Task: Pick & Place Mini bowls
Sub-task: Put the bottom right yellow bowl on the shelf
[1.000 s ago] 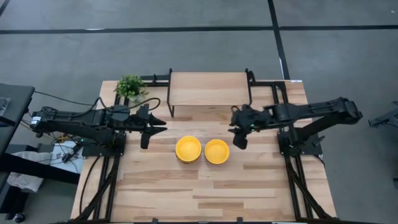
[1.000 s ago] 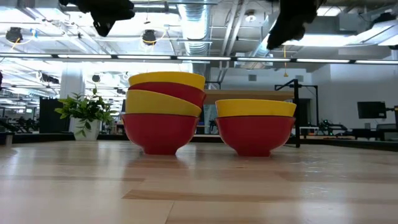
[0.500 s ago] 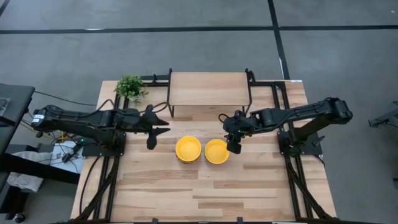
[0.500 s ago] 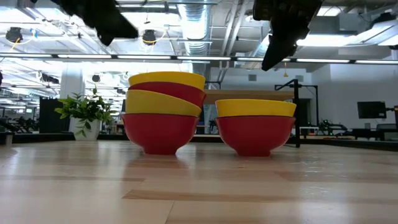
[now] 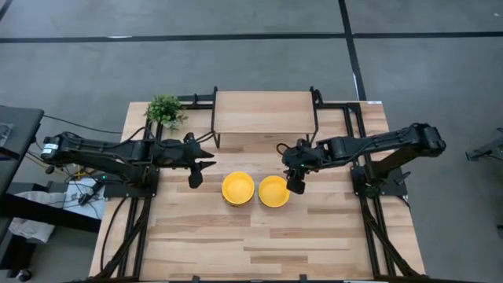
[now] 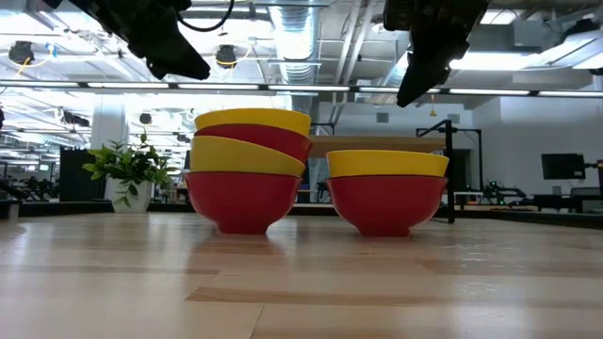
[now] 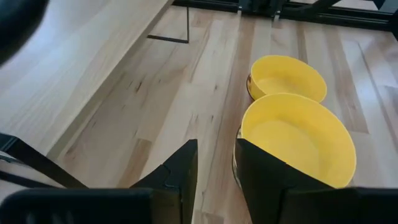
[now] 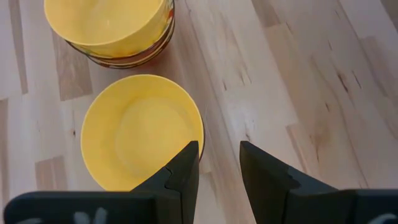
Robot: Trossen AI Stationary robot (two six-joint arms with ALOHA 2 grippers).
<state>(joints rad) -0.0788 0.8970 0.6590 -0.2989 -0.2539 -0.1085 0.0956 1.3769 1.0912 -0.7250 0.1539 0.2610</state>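
Two sets of mini bowls are sitting near the middle of the tabletop [image 5: 204,244], side by side. The stack of mini bowls [image 5: 237,189] is sitting toward the left arm's side; in the low view it is showing as nested bowls, yellow and red alternating, the upper ones tilted [image 6: 249,168]. The other set is sitting just beside it toward the right arm's side, upright, a yellow bowl nested in a red one [image 6: 386,191]. From above the two are looking close to touching; in the low view a narrow gap is showing between them.

The left gripper [image 5: 194,174] is hanging above the tabletop, beside the stack on its left-edge side, not touching it. Its fingers [image 7: 180,177] are standing slightly parted, nothing between them.

The right gripper [image 5: 295,184] is hanging just over the other set's rim on the right-edge side. Its fingers [image 8: 185,168] are standing slightly parted, empty, one lined up above the rim; contact cannot be told.

A raised wooden shelf [image 5: 263,112] is standing at the far edge of the tabletop, behind the bowls. A small green plant [image 5: 165,110] is sitting at the far left corner.
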